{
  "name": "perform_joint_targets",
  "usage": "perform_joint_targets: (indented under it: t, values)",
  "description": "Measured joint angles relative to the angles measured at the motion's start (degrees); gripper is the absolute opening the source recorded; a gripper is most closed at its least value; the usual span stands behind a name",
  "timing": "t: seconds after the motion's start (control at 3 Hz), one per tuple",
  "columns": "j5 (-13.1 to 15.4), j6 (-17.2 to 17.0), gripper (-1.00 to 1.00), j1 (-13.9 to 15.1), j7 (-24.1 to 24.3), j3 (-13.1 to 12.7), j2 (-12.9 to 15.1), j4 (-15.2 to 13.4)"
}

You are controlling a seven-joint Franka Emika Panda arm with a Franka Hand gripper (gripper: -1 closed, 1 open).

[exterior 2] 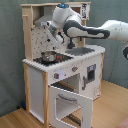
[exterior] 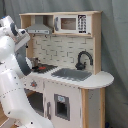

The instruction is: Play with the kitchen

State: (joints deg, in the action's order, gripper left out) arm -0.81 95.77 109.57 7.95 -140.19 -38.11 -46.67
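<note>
Kitchen (exterior 2: 60, 75) stands upright, filling the middle of both exterior views; the arm reaches in over its counter from the second exterior view's right.

Progress, judged from how things lie: the oven door (exterior 2: 67, 102) hangs open, swung out sideways at the front, so some play with it looks done. A small metal pot (exterior 2: 48, 56) sits on the hob (exterior 2: 52, 59). Sink, faucet and the upper cabinet look untouched. The task has no clear end state, so how much is left is open; next likely contact is the pot or hob.

Gripper (exterior 2: 56, 36) hangs above the hob, under the hood. Pot is below the fingers and slightly toward the second exterior view's left, apart from them. Cannot tell whether the fingers are spread or closed; nothing seen held.

Containers:
- Pot: contents not visible.
- Sink (exterior: 71, 74): appears bare, faucet (exterior: 82, 59) behind it. Well off to the side of the fingers.
- Oven cavity: a rack or bar shows inside; nothing else made out.
</note>
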Motion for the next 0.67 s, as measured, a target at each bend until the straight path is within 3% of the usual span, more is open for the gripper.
perform_joint_targets:
  t: [0.67]
  values:
    - [11.1,0.8,1.00,-5.8,-2.7,-0.1,-0.6,0.0]
